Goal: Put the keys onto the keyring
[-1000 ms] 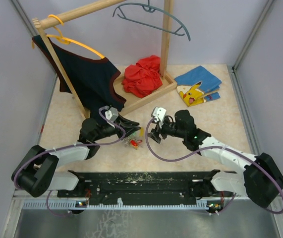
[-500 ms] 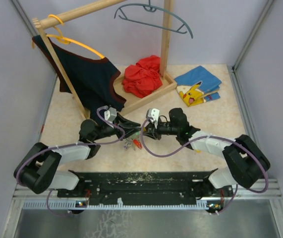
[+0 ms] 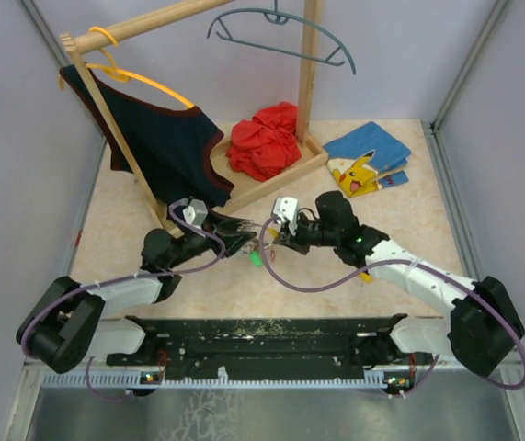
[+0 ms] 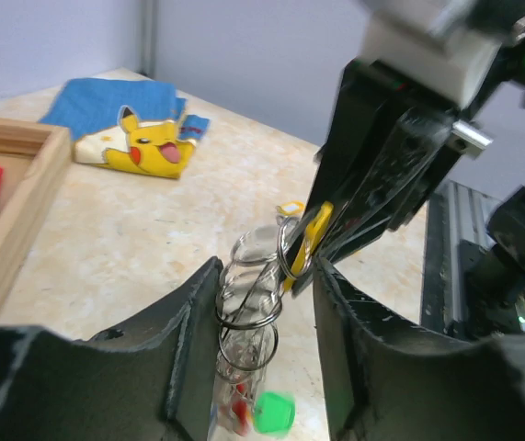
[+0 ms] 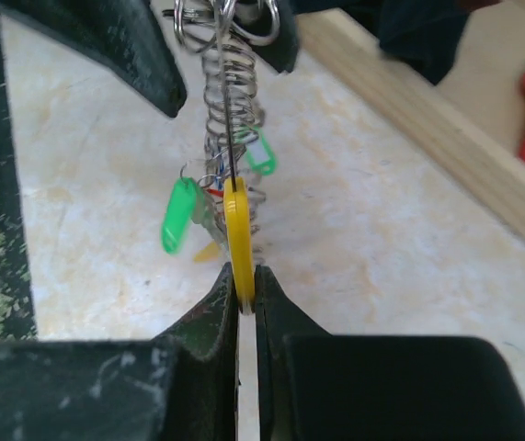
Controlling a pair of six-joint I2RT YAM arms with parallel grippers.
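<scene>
A second ago the right gripper (image 5: 241,276) hung open and well clear of the left gripper (image 4: 265,271), with the bunch of coloured-tag keys (image 5: 209,188) dangling under the left one. Now the right gripper has swung in nose to nose with the left and clamped tight onto the small silvery yellow-tagged key (image 5: 237,230), pinching its plastic tag edge-on between the fingertips. The left gripper's jaws stand part-way apart on either side of the thin silvery metal keyring (image 4: 248,308), whose stacked loops sit right between them. There's a sliver of gap on the side facing the right gripper, and I can't tell whether they actually pinch the ring. From the right gripper, the keyring lies just beyond its tips, the key's thin blade running from the tag up to it. A green-tagged key (image 5: 177,216) hangs with the bunch under the ring, low over the beige marbled counter (image 3: 427,220); whether it touches, I can't tell.
</scene>
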